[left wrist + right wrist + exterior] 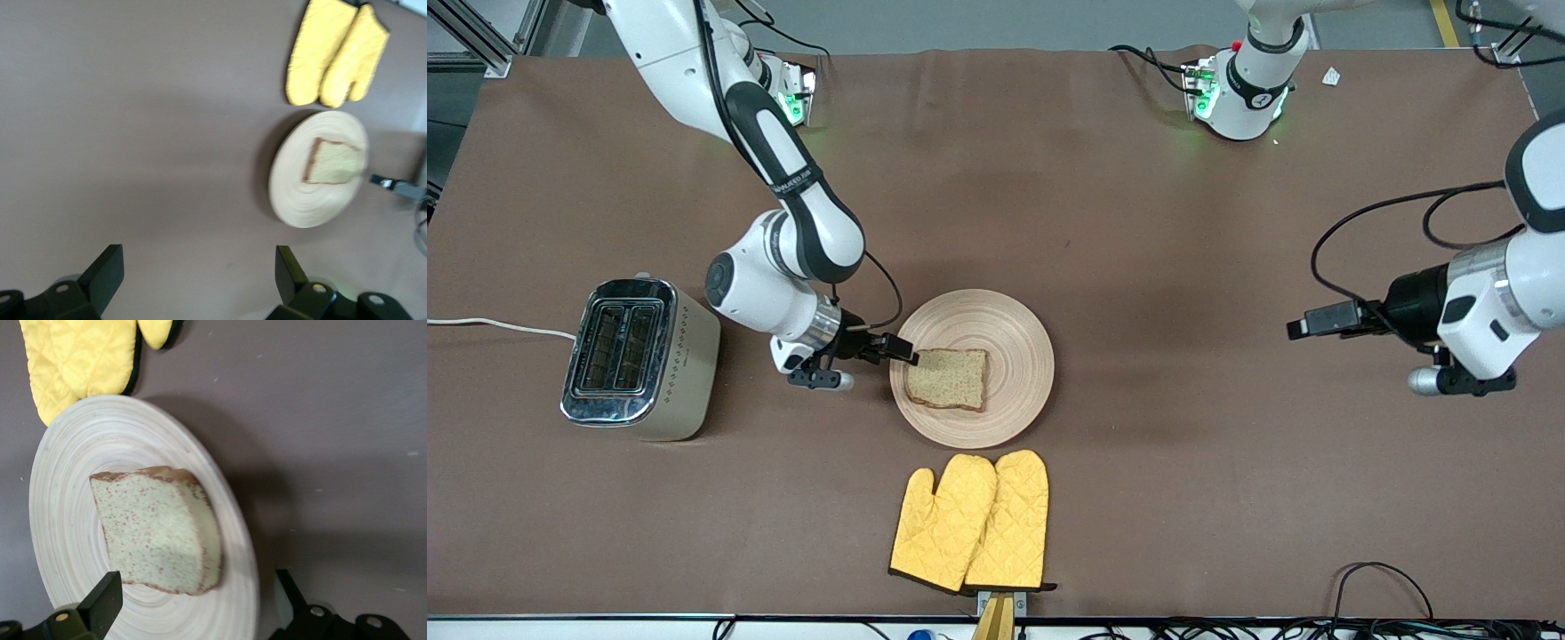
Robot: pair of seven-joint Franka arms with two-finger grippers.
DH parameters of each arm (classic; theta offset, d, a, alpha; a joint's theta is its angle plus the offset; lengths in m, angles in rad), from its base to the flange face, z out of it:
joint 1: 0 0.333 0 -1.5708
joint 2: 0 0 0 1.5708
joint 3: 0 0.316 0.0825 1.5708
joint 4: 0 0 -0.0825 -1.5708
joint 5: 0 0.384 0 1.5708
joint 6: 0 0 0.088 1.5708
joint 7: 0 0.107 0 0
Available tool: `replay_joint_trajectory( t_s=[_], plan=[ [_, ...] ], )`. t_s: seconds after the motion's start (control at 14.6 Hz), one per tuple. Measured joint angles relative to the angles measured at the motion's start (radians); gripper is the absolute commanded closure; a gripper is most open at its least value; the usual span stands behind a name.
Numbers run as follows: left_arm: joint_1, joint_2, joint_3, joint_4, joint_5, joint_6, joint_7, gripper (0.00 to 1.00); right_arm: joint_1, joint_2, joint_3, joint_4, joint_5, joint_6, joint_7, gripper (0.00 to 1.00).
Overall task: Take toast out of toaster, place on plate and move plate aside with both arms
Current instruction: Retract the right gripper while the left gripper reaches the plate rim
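Plate (1023,356): you see the toast (949,380) lying flat on it.
Around: yellow mitts (971,522) nearer the camera, toaster (640,357) toward the right arm's end.
Toast: light brown, speckled, dark crust.
Right gripper (905,355): spread, at the plate's rim.
Left gripper (1294,329): spread, waiting over bare table.

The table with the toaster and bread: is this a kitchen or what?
Probably a robot test lab set up as a mock kitchen. A toaster, toast on a wooden plate and oven mitts lie on a cloth-covered table between two robot arms, with aluminium framing at the corner.
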Motion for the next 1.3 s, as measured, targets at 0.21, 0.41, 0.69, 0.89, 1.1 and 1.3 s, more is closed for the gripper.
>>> replay_joint_trajectory(
  t_s=[0.21,0.41,0.69,0.89,1.1,1.3],
  plan=[
    [0.020,0.074,0.000,0.000,-0.135,0.047,0.086,0.00,-0.002,-0.090,-0.063,-0.068,-0.104,-0.024,-0.003,0.00],
    [0.019,0.152,-0.001,0.000,-0.238,0.104,0.210,0.00,-0.003,-0.155,-0.193,-0.077,-0.206,-0.161,-0.033,0.00],
    [-0.008,0.241,-0.018,0.000,-0.306,0.180,0.360,0.00,-0.011,-0.202,-0.388,-0.008,-0.327,-0.397,-0.086,0.00],
    [-0.030,0.321,-0.060,-0.009,-0.344,0.274,0.476,0.00,-0.012,-0.221,-0.498,0.136,-0.446,-0.640,-0.087,0.00],
    [-0.053,0.393,-0.103,-0.045,-0.427,0.374,0.550,0.00,-0.012,-0.226,-0.549,0.280,-0.599,-0.767,-0.094,0.00],
    [-0.093,0.433,-0.107,-0.052,-0.470,0.407,0.559,0.06,-0.011,-0.229,-0.558,0.382,-0.727,-0.792,-0.125,0.00]
  ],
)
